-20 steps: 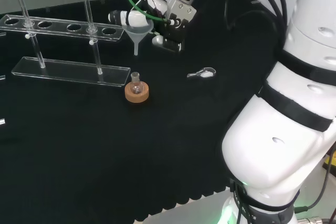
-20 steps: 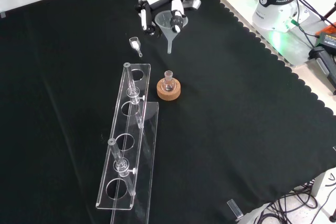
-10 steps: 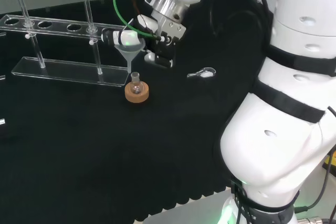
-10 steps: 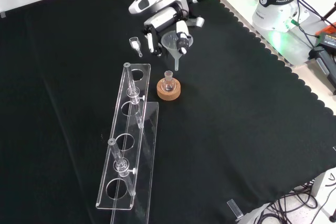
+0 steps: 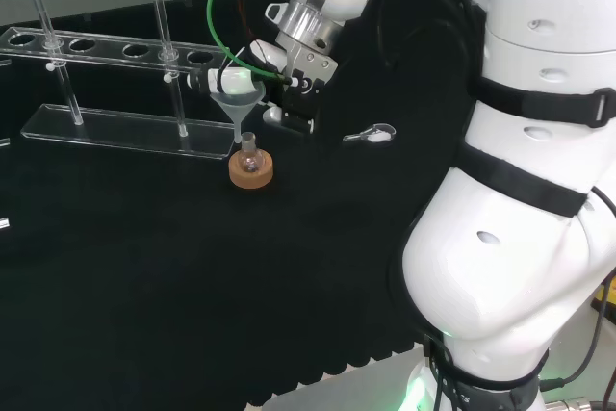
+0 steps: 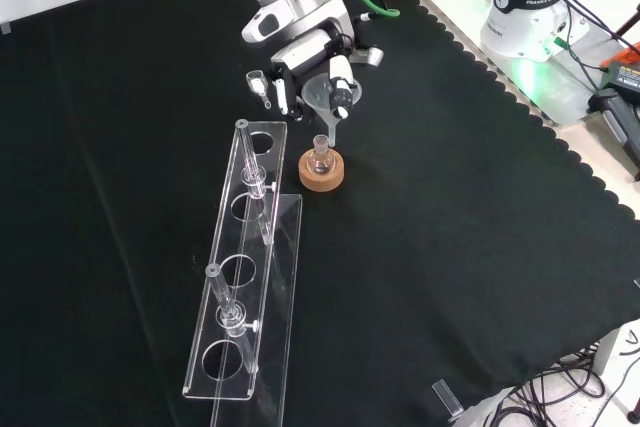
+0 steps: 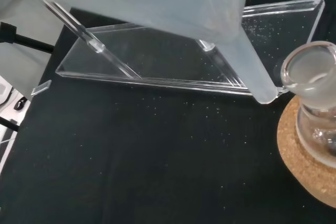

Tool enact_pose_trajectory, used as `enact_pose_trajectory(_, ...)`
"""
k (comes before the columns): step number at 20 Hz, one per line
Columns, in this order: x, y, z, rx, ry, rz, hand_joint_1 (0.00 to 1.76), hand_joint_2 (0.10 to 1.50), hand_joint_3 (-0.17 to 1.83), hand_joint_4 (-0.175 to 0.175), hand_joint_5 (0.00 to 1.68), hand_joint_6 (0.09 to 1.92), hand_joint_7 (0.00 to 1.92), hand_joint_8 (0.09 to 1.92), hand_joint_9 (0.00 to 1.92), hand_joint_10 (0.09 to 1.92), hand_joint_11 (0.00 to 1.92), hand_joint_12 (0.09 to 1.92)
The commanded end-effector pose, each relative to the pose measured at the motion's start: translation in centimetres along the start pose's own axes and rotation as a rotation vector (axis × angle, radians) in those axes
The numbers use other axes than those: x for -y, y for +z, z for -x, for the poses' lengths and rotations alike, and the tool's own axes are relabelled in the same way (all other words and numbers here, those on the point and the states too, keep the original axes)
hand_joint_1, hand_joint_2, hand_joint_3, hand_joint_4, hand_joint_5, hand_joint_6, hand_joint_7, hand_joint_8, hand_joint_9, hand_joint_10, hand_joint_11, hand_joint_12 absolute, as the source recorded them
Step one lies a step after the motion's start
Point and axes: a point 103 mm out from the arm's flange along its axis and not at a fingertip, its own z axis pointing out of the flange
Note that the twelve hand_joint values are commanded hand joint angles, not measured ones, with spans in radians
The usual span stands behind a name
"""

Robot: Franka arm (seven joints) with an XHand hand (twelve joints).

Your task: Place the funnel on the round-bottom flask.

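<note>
Funnel (image 5: 238, 100) looks light, thin-walled and probably slick, best held at its wide rim, where the hand (image 5: 279, 69) pinches it now. Its stem tip hangs just beside the flask (image 6: 320, 155) mouth, not yet inside. The flask sits in its cork stand (image 6: 322, 171), the hand reaching down from above.

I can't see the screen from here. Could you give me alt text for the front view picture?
A robot hand holds a clear funnel with its stem tip just above the neck of a small round-bottom flask, which sits in a cork ring on black cloth. A clear plastic test-tube rack stands to the left, and a small clear scoop lies beside the hand.
</note>
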Motion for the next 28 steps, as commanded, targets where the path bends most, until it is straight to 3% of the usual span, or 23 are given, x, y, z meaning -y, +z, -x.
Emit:
enact_pose_trajectory(1, -0.3, -0.2, 0.2, 0.006, 0.008, 0.003, 1.09, 0.69, 0.82, 0.175, 1.50, 1.35, 1.92, 1.15, 1.92, 1.36, 1.92, 1.25)
enact_pose_trajectory(9, -0.5, -2.5, 1.6, 0.021, 0.014, 0.032, 1.09, 0.69, 0.83, 0.175, 1.50, 1.35, 1.92, 1.15, 1.92, 1.36, 1.92, 1.25)
enact_pose_trajectory(28, -1.7, -0.5, 1.5, 0.006, 0.026, -0.012, 1.09, 0.69, 0.85, 0.175, 1.50, 1.36, 1.92, 1.15, 1.92, 1.36, 1.92, 1.25)
